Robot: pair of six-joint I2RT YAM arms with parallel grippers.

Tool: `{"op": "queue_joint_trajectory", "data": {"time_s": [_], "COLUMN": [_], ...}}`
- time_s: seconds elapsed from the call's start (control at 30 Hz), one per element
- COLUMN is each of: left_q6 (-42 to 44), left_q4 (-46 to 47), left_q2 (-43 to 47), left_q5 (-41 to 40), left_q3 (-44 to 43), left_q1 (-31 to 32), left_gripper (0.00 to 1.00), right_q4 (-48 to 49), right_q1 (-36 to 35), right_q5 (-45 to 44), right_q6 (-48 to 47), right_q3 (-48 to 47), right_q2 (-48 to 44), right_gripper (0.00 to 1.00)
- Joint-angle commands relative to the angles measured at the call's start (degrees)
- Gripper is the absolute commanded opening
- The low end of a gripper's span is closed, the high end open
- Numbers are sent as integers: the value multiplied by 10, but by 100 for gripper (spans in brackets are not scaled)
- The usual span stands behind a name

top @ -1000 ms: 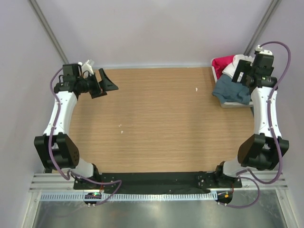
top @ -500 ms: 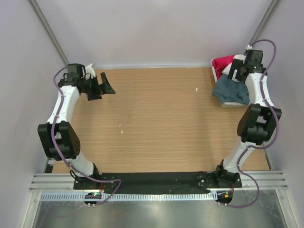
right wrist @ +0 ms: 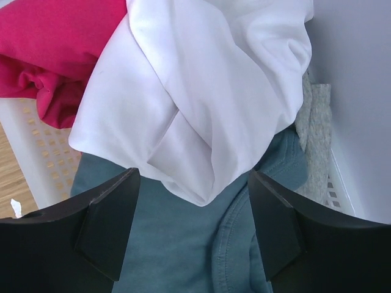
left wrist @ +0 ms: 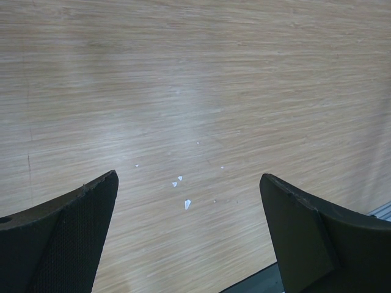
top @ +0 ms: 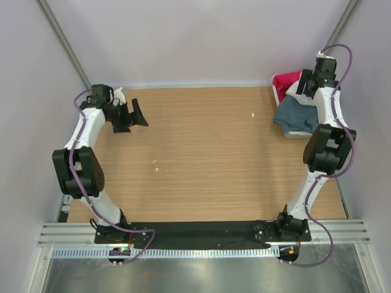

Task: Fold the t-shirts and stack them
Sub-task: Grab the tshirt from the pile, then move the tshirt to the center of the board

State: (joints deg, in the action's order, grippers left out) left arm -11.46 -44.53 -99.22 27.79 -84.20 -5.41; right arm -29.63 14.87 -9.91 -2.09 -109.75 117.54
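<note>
Directly beneath the right hand (right wrist: pixel 192 183), newly lowered over the basket (right wrist: pixel 49 165), lies the white t-shirt (right wrist: pixel 201 91); spread open astride its fold, a first pickup looks imminent.

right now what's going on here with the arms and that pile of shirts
The right gripper hangs over the basket at the far right corner of the table, jaws open either side of a fold of the white t-shirt, which lies on the slate blue t-shirt beside the red-pink t-shirt. Nothing is gripped yet. The left gripper is open and empty above bare wood at the far left. No shirt is laid out on the table, so folding has not begun.
</note>
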Motion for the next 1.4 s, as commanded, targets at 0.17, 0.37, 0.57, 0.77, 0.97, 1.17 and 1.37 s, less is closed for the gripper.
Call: {"op": "queue_joint_trajectory", "data": {"time_s": [0.17, 0.37, 0.57, 0.77, 0.97, 1.17, 1.37], "left_q6": [8, 15, 30, 24, 28, 36, 34], "left_q4": [-2, -33, -26, -12, -1, 2, 7], "left_q2": [18, 53, 128, 178, 213, 252, 271], "left_q5": [2, 25, 30, 15, -22, -51, -63], "left_q3": [-18, -9, 34, 47, 74, 97, 119], "left_q1": [-5, -5, -5, -5, -5, -5, -5], "left_gripper": [100, 100, 99, 99, 99, 99, 100], "right_q4": [16, 8, -12, -53, -76, -104, -85], "right_q1": [2, 2, 1, -9, -202, -391, -401], "right_q5": [-2, 6, 88, 229, 225, 188, 148], "right_q6": [-32, -44, -51, -44, -143, -119, -118], "right_q3": [16, 17, 4, -10, -41, -173, -189], "right_q2": [-26, -55, -155, -242, -303, -287, -282], "right_gripper": [34, 1, 1, 1, 1, 1, 1]}}
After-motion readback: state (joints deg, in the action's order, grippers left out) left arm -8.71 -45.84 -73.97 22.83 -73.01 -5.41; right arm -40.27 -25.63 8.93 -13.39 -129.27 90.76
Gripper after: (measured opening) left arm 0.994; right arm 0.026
